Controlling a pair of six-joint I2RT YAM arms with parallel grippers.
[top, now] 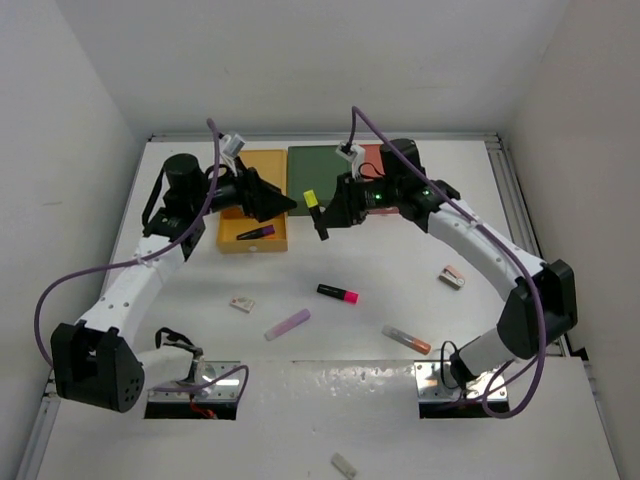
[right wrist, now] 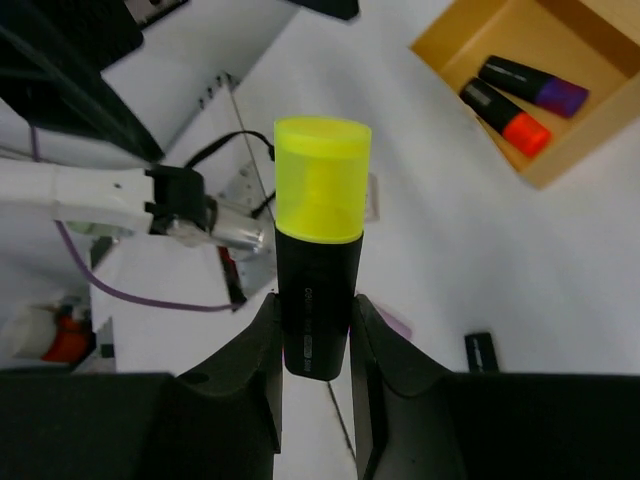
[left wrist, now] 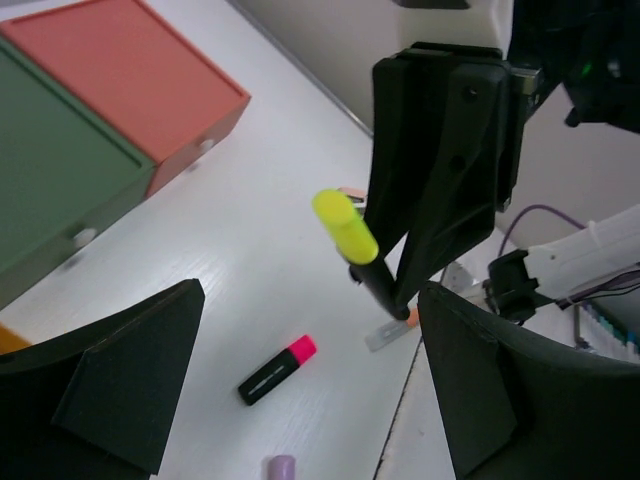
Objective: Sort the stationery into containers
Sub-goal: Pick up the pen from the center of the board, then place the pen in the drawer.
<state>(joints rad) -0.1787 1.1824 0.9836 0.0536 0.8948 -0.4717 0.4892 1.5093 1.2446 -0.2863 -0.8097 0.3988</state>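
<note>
Yellow cap, black barrel: the marker (right wrist: 318, 262) is pinched low on its barrel by the right gripper (top: 330, 217); jaws closed on it, cap end standing clear of the fingertips; carried in the air in front of the green box (top: 320, 165), touching nothing else.

Left gripper (top: 280, 202) has its jaws spread wide and nothing in them; it hangs over the mustard box (top: 268, 160) and points toward the held marker; in the left wrist view the marker shows between its fingers (left wrist: 130, 390) but beyond them, apart.

The drawer (top: 252, 247) of the mustard box is pulled out toward the arms; a purple-capped marker (right wrist: 535, 85) and an orange-capped marker (right wrist: 508, 120) lie in it side by side.

What matters next: the drawer lies to the robot's left of the held marker and slightly nearer the bases; near, not underneath. Seen from above, the marker's long axis runs roughly toward and away from the bases, cap farther; the two in the drawer lie more crosswise. The left arm is nearer the drawer; the right has the marker. Likely a short carry leftward, or a pass into the open left jaws; cannot tell which.

Unsorted on the table: pink-capped marker (top: 338, 293); lilac stick (top: 287, 324); clear tube (top: 406, 339).
</note>
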